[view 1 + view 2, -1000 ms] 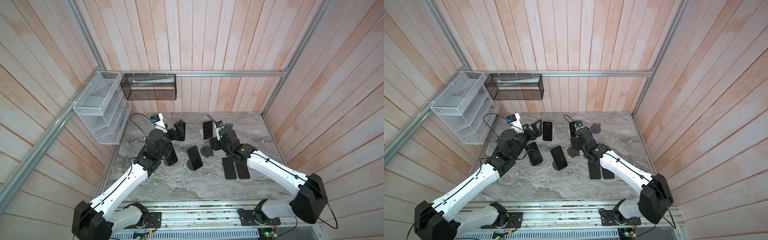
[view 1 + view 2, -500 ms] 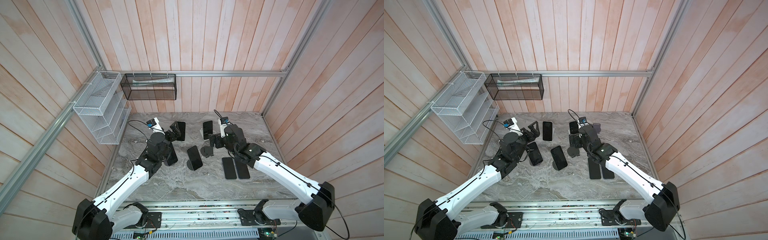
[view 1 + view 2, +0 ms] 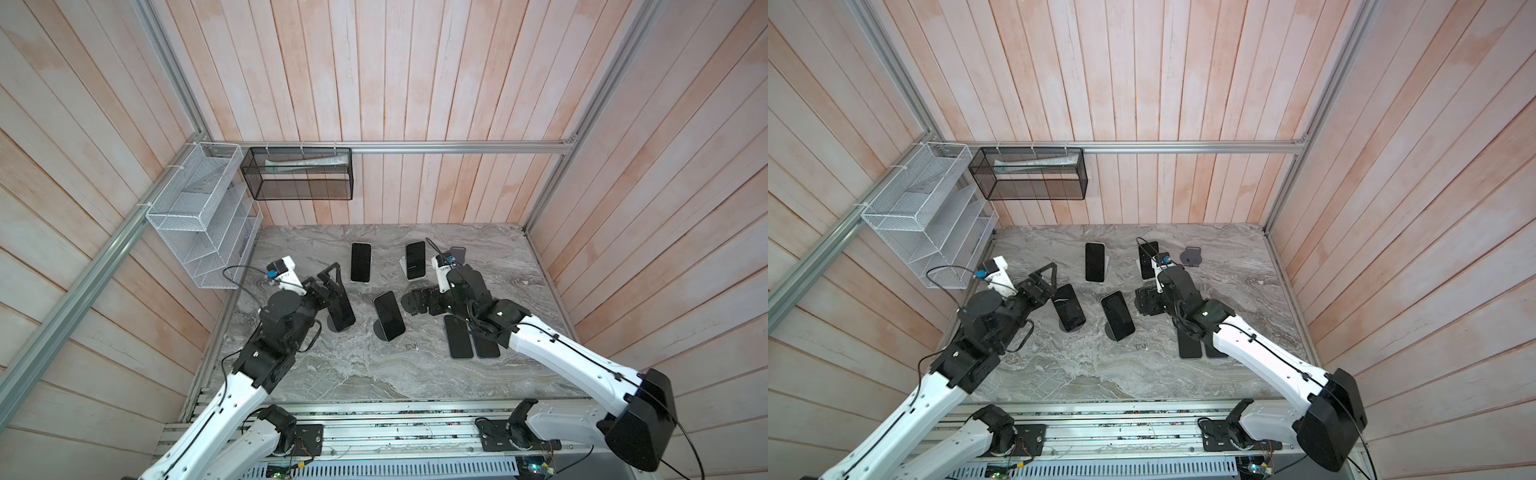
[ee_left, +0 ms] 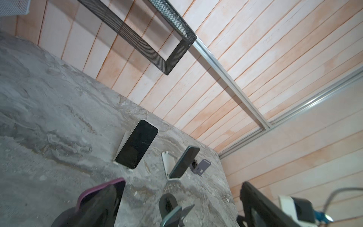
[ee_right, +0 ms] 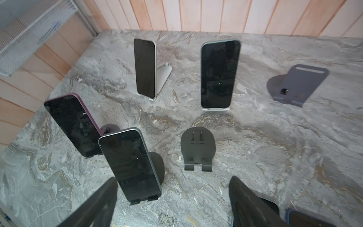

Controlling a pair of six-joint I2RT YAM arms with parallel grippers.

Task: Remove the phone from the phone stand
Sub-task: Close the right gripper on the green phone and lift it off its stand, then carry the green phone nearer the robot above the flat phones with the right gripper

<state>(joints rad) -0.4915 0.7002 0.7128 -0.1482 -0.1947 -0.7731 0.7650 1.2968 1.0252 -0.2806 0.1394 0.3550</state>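
Several dark-screened phones lean upright on stands: two on white stands at the back (image 3: 360, 262) (image 3: 415, 259), a purple-edged phone (image 3: 341, 311) (image 5: 72, 123) and a blue-grey phone (image 3: 389, 316) (image 5: 131, 165) on dark stands in the middle. My left gripper (image 3: 331, 281) (image 3: 1043, 283) is open, just left of the purple-edged phone and holding nothing; both of its fingers (image 4: 259, 204) show in the left wrist view. My right gripper (image 3: 415, 302) (image 5: 172, 198) is open and empty, well above an empty dark stand (image 5: 198, 149), to the right of the blue-grey phone.
Two phones lie flat (image 3: 458, 337) (image 3: 485, 348) on the marble table (image 3: 374, 374) under my right arm. An empty grey-purple stand (image 3: 457, 251) (image 5: 298, 84) sits at the back right. A white wire rack (image 3: 199, 216) and a black mesh basket (image 3: 299, 174) hang on the walls.
My right gripper has opened wider and shifted slightly left and nearer, over the empty dark stand. My left gripper has drawn back a little to the left. The phones have not moved.
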